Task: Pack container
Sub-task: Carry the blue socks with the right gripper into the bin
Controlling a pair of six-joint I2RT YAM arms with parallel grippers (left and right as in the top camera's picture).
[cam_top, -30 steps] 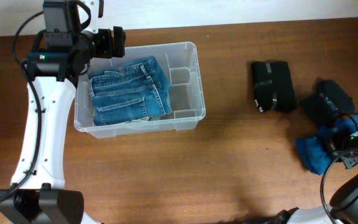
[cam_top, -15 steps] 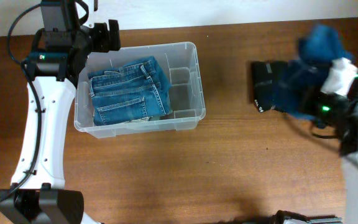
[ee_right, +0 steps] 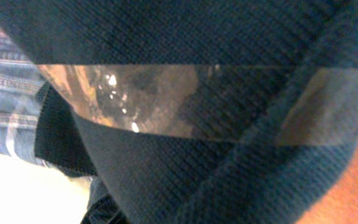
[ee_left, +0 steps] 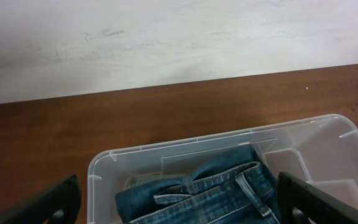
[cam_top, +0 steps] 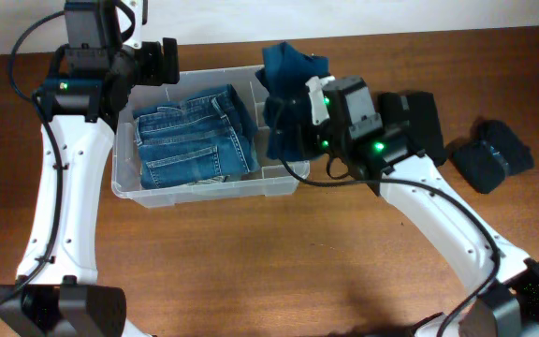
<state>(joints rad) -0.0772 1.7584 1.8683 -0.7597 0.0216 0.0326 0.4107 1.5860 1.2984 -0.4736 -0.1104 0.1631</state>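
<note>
The clear plastic container (cam_top: 124, 161) stands at the back left of the table with folded blue jeans (cam_top: 190, 139) in its left part. My right gripper (cam_top: 293, 114) is shut on a dark blue knit garment (cam_top: 286, 82) and holds it over the container's right end; its fingers are hidden by the cloth. In the right wrist view the garment (ee_right: 216, 37) fills the frame, with a clear band of tape across it and the jeans (ee_right: 2, 93) at the left. My left gripper (cam_top: 160, 62) is open and empty at the container's back left rim (ee_left: 104, 163), above the jeans (ee_left: 229, 193).
A folded black garment (cam_top: 417, 126) lies right of the container, partly behind my right arm. Another dark garment (cam_top: 492, 154) lies further right. A white wall (ee_left: 166, 43) runs along the table's back edge.
My right arm has swung left from the table's right side, carrying the dark blue garment to the container's right end. The left arm has hardly moved.
</note>
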